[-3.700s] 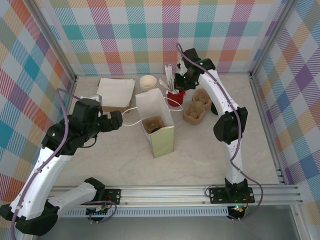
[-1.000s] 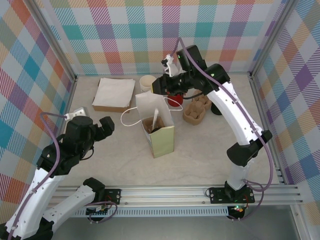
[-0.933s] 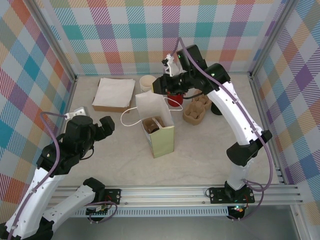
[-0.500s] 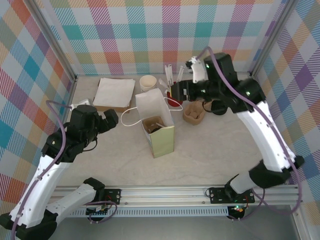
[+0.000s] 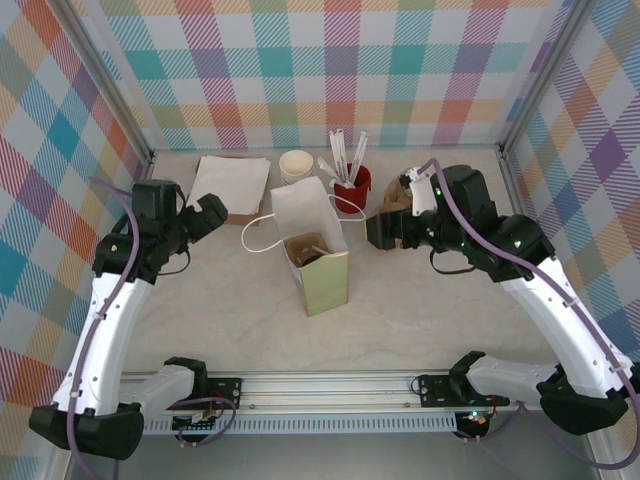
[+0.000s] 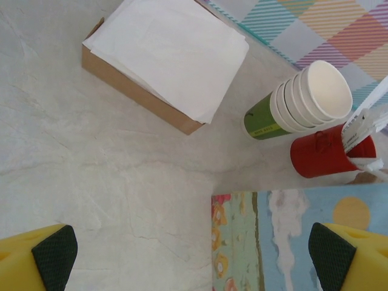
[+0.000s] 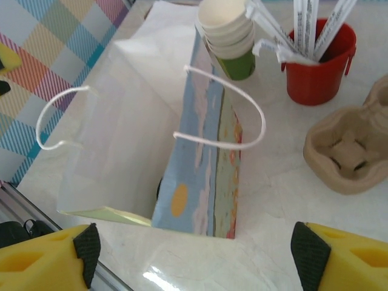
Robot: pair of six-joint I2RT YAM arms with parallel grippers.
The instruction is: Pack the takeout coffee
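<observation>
Both pairs of jaws stand wide apart and hold nothing. The left gripper (image 6: 193,250) shows its yellow fingers with black pads (image 6: 54,248) at the two lower corners of its wrist view, with bare pale marbled table (image 6: 91,151) and, to the right, the bag's printed side between them. The right gripper (image 7: 195,247) is spread the same way high over the table, beside the open top of the tall white paper bag (image 7: 121,133), which has a printed side and white cord handles.

In the overhead view the bag stands upright and open between the two arms. Down in its mouth sits a brown insert with a dark round shape that I take to be the black plastic lid of the small takeout coffee (image 5: 310,258); its green paper wall is hidden.

Behind the bag, apart from it, stand the stack of lidless green cups (image 6: 291,106), the red cup of white sticks (image 7: 318,73) and the brown pulp cup carrier (image 7: 345,148). The pile of white napkins on a brown box (image 6: 167,54) lies to the left.

By my reading the packing itself is done. Little is left, perhaps only drawing the arms clear. Whether sticks or napkins should follow, I cannot tell.
</observation>
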